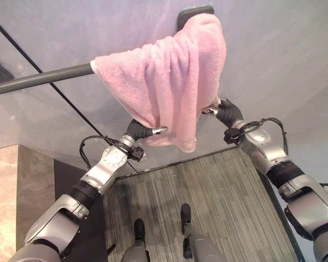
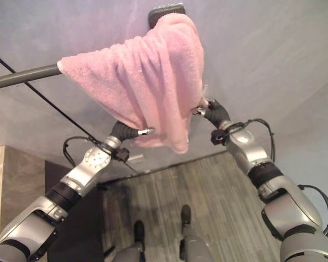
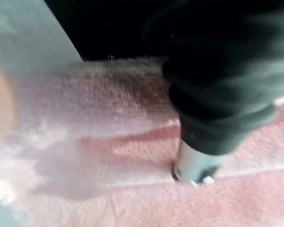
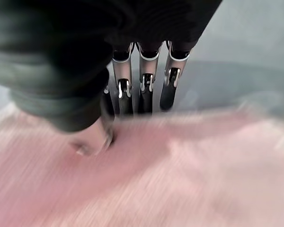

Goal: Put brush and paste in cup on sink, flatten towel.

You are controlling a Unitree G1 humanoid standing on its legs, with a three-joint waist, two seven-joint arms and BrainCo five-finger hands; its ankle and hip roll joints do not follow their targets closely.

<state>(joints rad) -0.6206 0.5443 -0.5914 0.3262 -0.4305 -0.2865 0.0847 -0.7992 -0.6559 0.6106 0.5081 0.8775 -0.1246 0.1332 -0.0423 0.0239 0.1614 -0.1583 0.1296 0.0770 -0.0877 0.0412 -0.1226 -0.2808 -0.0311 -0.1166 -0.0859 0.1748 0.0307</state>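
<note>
Pink towel [image 1: 167,82] hangs bunched over the grey rail [image 1: 41,79] against the pale wall [image 1: 284,49], gathered toward the rail's end by the dark wall bracket [image 1: 194,11]; it drapes in folds, not flat. My left hand [image 1: 147,131] is at the towel's lower left edge, one silver finger showing against the cloth and the rest hidden behind it, so I cannot tell whether it grips. My right hand [image 2: 210,112] is at the towel's right edge; in the right wrist view its fingers [image 4: 144,90] run straight down with their tips at the cloth's upper border, thumb against the pink pile. Grasp not confirmed; the tips are hidden at the fabric line.
</note>
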